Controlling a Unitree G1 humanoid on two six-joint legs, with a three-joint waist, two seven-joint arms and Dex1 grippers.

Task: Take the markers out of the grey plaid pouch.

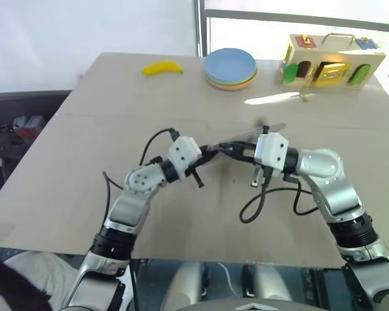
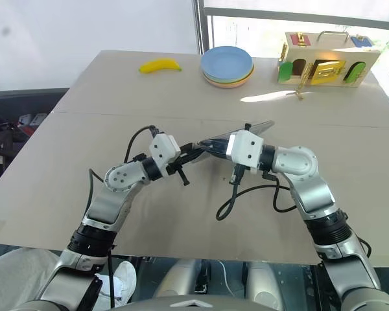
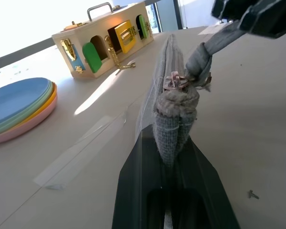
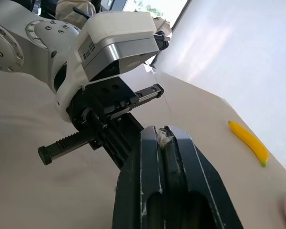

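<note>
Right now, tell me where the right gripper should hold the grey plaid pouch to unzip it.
Probably the zipper pull at the bunched end of the grey plaid pouch, coming from the side opposite the left gripper, which clamps that end edge-up. The right gripper is shut on fabric there already.

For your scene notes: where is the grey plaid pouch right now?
In the left eye view, the grey plaid pouch is held above the table's middle, between the left gripper and right gripper.

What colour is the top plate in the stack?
Light blue; the plate stack shows best in the right eye view.
</note>
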